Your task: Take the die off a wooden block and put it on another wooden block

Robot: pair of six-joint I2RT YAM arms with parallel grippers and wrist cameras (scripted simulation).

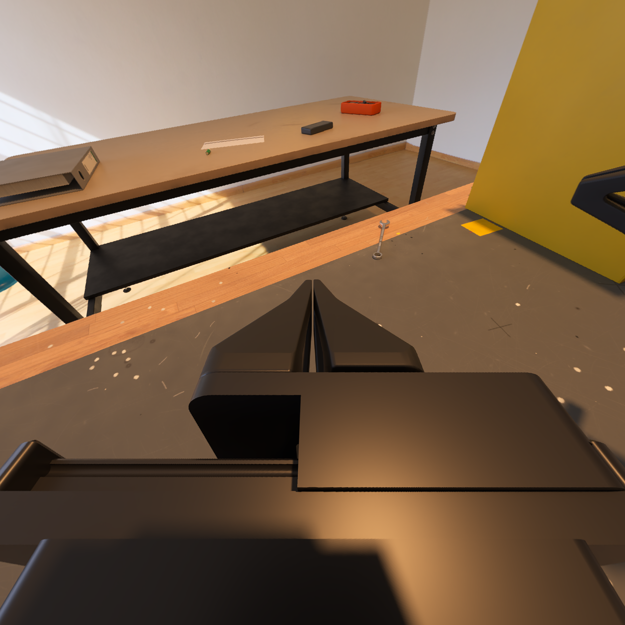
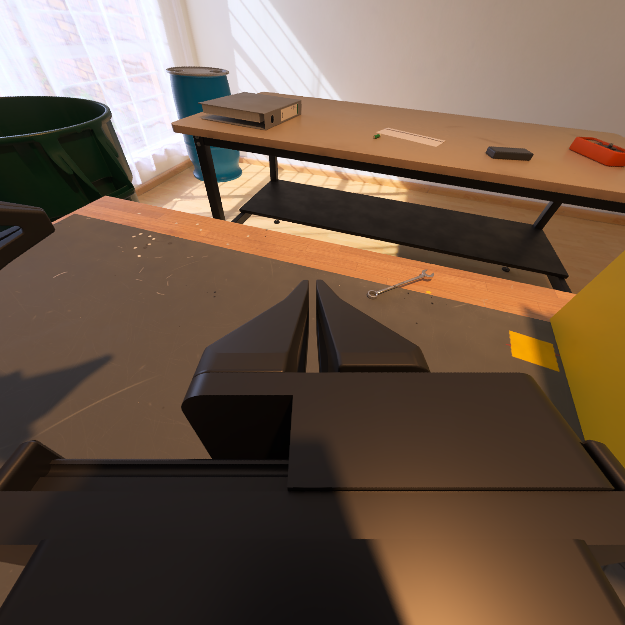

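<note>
Dark scuffed work mat (image 1: 439,338) fills mid-frame in both views, with a wrench (image 1: 380,239) toward the upper right. Left gripper (image 1: 312,282) and right gripper (image 2: 312,282) each show fingers pressed together, holding nothing. Die and wooden blocks appear in neither view.

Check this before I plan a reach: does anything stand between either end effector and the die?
Cannot tell: neither view shows a die or wooden block. Ahead of the left end effector and right end effector lies a wrench.
</note>
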